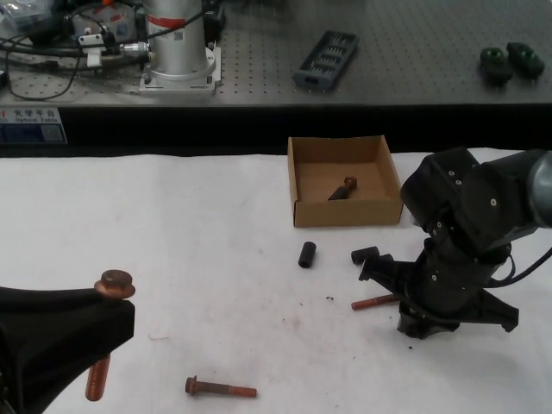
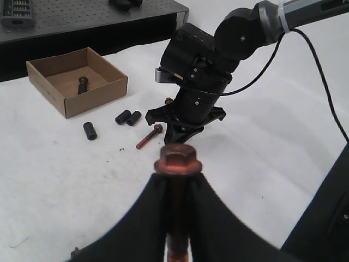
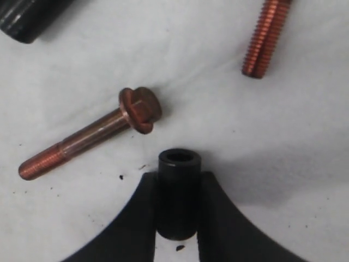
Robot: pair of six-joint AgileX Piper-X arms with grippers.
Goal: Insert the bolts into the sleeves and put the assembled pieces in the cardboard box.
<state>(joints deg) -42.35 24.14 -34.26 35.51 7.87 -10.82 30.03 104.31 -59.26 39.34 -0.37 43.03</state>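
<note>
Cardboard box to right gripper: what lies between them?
Left wrist view: a lone sleeve, a sleeve pair and a bolt lie between the cardboard box and the right gripper.

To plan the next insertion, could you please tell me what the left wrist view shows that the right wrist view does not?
Left wrist view: the left tool shut on an upright bolt, and the cardboard box holding one assembled piece. Right wrist view: the right tool shut on a sleeve, its bore open toward the camera. Both: the loose bolt lying on the white cloth.
</note>
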